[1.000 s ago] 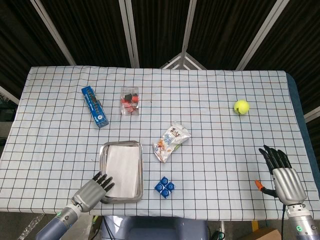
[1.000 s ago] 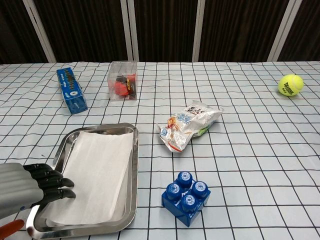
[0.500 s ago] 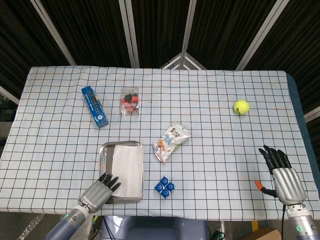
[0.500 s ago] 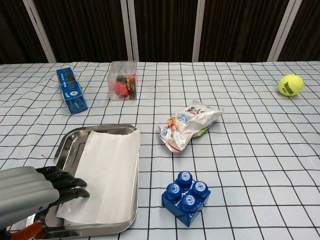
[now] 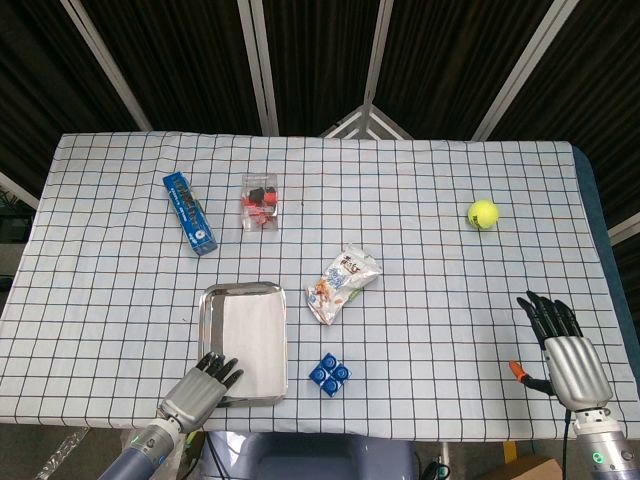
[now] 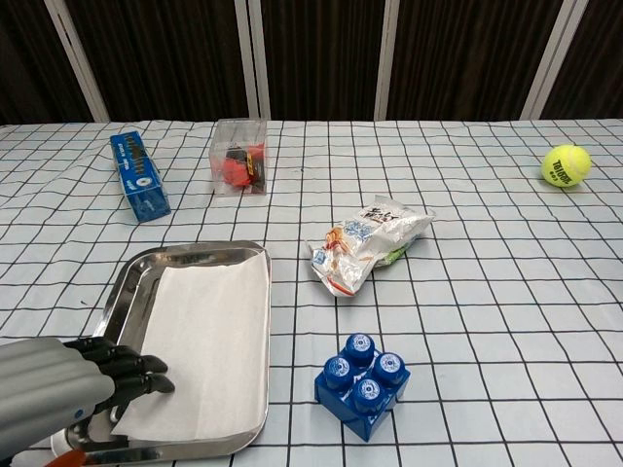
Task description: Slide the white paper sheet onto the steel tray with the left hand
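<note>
The white paper sheet (image 5: 250,335) (image 6: 202,344) lies inside the steel tray (image 5: 212,297) (image 6: 193,255), toward its right side. My left hand (image 5: 200,388) (image 6: 68,389) is at the tray's near left corner, fingers stretched flat, with the fingertips (image 6: 148,374) resting on the sheet's near left corner. It holds nothing. My right hand (image 5: 566,352) hovers over the table's near right edge with its fingers spread and nothing in it; the chest view does not show it.
A blue stud brick (image 5: 329,375) (image 6: 361,383) sits just right of the tray. A snack bag (image 5: 342,283) (image 6: 368,243), a clear box with red pieces (image 5: 260,201) (image 6: 239,156), a blue carton (image 5: 190,212) (image 6: 139,175) and a yellow tennis ball (image 5: 483,213) (image 6: 566,164) lie farther off.
The left hand moved to the right, and the paper shifted right and nearer inside the tray. The right hand stayed still.
</note>
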You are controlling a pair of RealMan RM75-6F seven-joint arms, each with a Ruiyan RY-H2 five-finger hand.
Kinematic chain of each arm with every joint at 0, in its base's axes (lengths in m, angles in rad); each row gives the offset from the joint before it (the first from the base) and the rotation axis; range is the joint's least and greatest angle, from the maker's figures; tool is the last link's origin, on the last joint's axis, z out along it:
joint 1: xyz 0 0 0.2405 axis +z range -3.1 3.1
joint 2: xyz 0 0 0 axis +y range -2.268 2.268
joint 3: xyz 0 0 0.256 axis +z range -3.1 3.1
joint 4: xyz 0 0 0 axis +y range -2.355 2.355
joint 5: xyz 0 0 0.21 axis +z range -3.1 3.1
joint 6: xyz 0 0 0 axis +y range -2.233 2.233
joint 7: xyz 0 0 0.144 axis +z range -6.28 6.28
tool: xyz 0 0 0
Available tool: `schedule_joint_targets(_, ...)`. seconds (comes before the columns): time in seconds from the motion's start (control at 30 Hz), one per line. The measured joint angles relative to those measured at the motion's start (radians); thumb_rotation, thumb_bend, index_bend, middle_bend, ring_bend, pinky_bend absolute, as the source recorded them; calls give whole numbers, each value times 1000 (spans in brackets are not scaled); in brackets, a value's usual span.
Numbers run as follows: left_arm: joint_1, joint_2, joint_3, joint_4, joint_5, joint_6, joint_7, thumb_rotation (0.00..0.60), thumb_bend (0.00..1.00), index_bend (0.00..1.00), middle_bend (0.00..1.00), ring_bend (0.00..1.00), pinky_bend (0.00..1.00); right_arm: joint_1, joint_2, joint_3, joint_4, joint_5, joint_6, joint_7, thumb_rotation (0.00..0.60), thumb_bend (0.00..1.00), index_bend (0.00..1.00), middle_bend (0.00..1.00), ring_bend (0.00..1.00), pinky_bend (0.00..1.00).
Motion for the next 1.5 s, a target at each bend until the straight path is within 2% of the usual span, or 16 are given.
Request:
schedule_joint_targets(0.47,-35,15,24,-3,-1,34,-2,600,593,0,0,0,0,0,0,-1,0,-2,0,-1,600,313,0,0,0,0)
schedule_joint_targets(1.5,-78,15,68,17,25,41,-20,600,592,0,0,0,0,0,0,0,1,-1,0,-2,600,313,0,0,0,0)
